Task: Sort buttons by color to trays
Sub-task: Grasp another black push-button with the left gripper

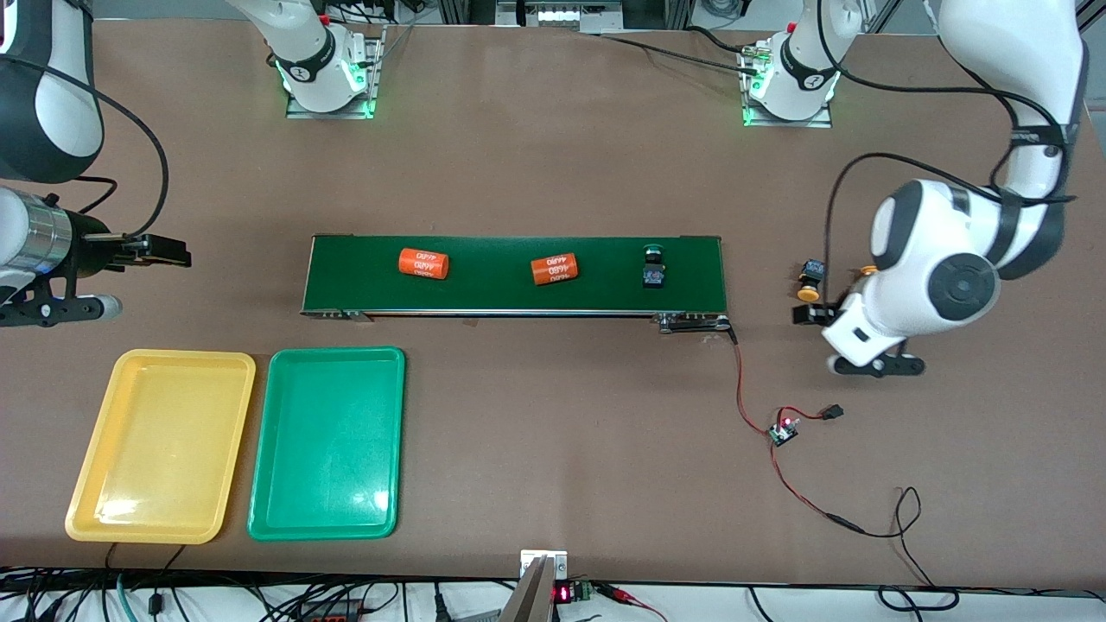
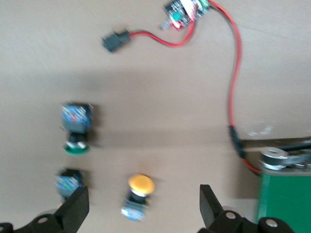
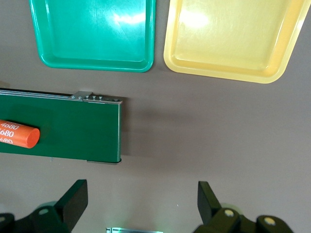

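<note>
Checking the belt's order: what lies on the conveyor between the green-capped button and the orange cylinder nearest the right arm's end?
A second orange cylinder on the conveyor belt, seen in the front view.

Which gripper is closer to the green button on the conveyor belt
Left. The left gripper hovers open over the table just off the belt end near the green button; the right gripper waits, open, off the other end.

left gripper (image 2: 141,206) agape, right gripper (image 3: 141,201) agape, waiting
</note>
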You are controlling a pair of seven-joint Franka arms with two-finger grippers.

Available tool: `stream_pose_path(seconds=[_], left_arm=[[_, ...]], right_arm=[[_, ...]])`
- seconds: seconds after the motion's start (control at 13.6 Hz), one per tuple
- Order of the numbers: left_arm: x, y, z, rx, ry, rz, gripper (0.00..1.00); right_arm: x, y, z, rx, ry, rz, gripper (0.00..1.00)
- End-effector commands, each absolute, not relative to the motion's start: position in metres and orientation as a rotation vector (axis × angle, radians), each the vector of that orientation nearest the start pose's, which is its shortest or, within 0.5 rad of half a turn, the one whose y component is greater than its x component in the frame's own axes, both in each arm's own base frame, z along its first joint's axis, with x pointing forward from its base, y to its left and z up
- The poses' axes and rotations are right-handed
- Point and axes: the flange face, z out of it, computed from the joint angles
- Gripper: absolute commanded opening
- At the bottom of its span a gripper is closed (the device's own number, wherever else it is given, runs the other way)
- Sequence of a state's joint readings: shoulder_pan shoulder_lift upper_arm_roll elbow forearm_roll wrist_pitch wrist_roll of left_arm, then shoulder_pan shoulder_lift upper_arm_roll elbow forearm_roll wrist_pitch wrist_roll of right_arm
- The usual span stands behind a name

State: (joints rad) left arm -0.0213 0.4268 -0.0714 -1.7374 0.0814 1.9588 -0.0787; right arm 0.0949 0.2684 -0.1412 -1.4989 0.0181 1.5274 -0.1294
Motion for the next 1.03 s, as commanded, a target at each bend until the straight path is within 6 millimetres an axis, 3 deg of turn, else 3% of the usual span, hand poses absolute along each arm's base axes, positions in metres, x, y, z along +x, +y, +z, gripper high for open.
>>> stream_pose_path(seconds=[0.0, 0.22, 0.37, 0.59, 0.88, 0.96], left_arm=[[0.666, -0.010, 0.289, -3.042, 0.299, 0.239, 1.00], [0.678, 0.032, 0.253, -3.012, 0.364, 0.131, 1.00], [0.673, 0.036, 0.226, -3.025, 0.351, 0.176, 1.00], [0.667, 0.057, 0.210, -3.019, 0.313, 0.222, 1.00], [0.646, 0.061, 0.178, -3.034, 0.274, 0.327, 1.00], [0.644, 0.060, 0.174, -3.052, 0.254, 0.339, 0.95]], right_arm=[[0.615, -0.020, 0.500, -3.106, -0.151, 0.360, 1.00], [0.616, -0.021, 0.501, -3.107, -0.153, 0.353, 1.00], [0.616, -0.021, 0.499, -3.105, -0.153, 0.362, 1.00], [0.613, -0.018, 0.497, -3.100, -0.159, 0.391, 1.00], [0.614, -0.027, 0.496, -3.095, -0.176, 0.385, 1.00], [0.614, -0.026, 0.496, -3.096, -0.178, 0.383, 1.00]])
